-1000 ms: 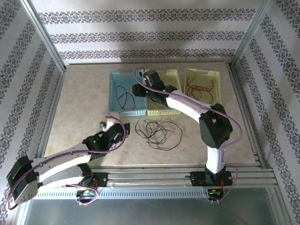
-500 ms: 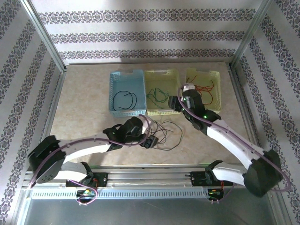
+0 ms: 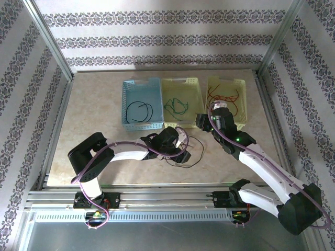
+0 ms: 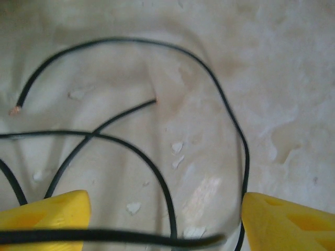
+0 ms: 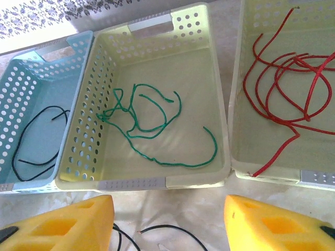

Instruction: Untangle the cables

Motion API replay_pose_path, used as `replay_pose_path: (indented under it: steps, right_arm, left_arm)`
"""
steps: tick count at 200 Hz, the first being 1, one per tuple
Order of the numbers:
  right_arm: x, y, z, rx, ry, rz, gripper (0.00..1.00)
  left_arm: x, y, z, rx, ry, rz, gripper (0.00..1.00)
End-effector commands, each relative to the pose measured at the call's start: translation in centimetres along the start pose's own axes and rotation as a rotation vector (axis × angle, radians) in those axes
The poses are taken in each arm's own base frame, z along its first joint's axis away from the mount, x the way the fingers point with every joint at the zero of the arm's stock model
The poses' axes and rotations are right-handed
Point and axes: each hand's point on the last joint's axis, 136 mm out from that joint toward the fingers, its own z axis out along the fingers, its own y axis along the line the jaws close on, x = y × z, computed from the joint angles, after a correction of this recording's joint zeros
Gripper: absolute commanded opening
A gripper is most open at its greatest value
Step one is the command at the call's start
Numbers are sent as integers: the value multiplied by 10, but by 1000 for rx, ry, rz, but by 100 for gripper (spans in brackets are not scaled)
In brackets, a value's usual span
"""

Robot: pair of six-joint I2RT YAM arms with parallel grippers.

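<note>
My left gripper (image 4: 166,201) hangs low over the loose black cables (image 4: 153,167) on the desk (image 3: 94,104), jaws apart and gripping nothing. In its wrist view one blurred strand runs crosswise from finger to finger. Another curves down into the gap, lengthwise between them, and I judge that one the better pinch. This arm is plainly the nearer to the tangle.

Behind, the blue basket (image 5: 31,78) holds one black cable (image 5: 32,121), the middle basket (image 5: 152,23) green cables (image 5: 144,117), the right basket (image 5: 238,104) red cables (image 5: 285,73). My right gripper (image 5: 168,209) hovers by the near rims, jaws open and empty.
</note>
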Motion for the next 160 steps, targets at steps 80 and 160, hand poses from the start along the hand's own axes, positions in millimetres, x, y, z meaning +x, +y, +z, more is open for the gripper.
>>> replay_pose_path:
  steps: [80, 160]
  right_arm:
    - [5, -13, 0, 45, -13, 40, 56]
    - [-5, -24, -1, 103, -67, 68, 56]
  left_arm:
    - [-43, -8, -20, -41, -174, 6, 0]
    - [-82, -79, -122, 171, -318, 158, 0]
